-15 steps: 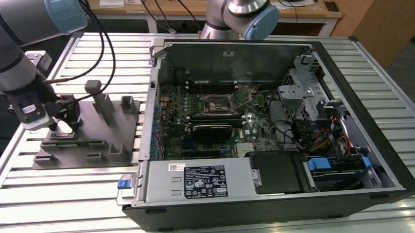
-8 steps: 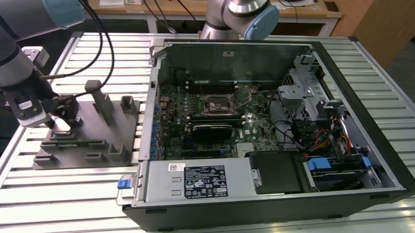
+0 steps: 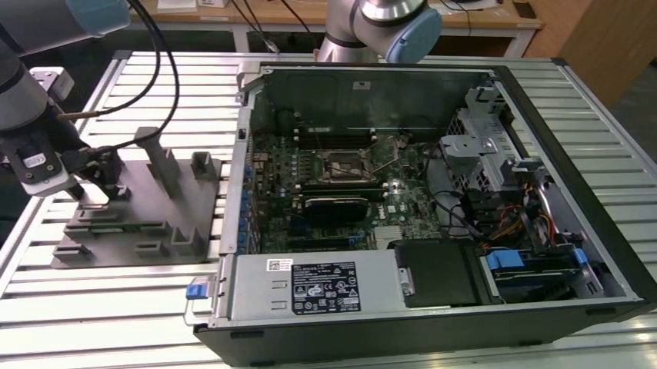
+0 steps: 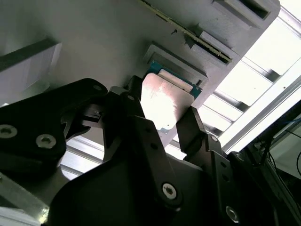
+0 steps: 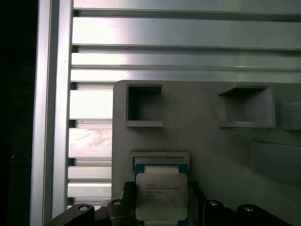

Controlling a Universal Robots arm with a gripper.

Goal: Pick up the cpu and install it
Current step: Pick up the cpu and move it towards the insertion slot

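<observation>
The cpu point(image 4: 162, 103), a flat square chip with a silvery top and a thin teal rim, sits at a shallow square nest of the grey fixture plate point(image 3: 134, 227). In both wrist views my gripper point(image 4: 160, 115) straddles the cpu point(image 5: 161, 195), with one black finger point(image 4: 129, 106) against each of two opposite edges, so it is shut on the chip. In the exterior view the gripper point(image 3: 91, 201) reaches down onto the fixture at the exterior view's left. The motherboard's black socket frame point(image 3: 342, 163) lies inside the open computer case point(image 3: 605, 254), well away from the gripper.
Upright grey blocks point(image 3: 165, 157) and pockets point(image 5: 145, 106) rise from the fixture plate around the gripper. The table is slatted aluminium point(image 5: 188, 33). Cables point(image 3: 154, 69) hang from the arm. The robot arm's base stands behind the case.
</observation>
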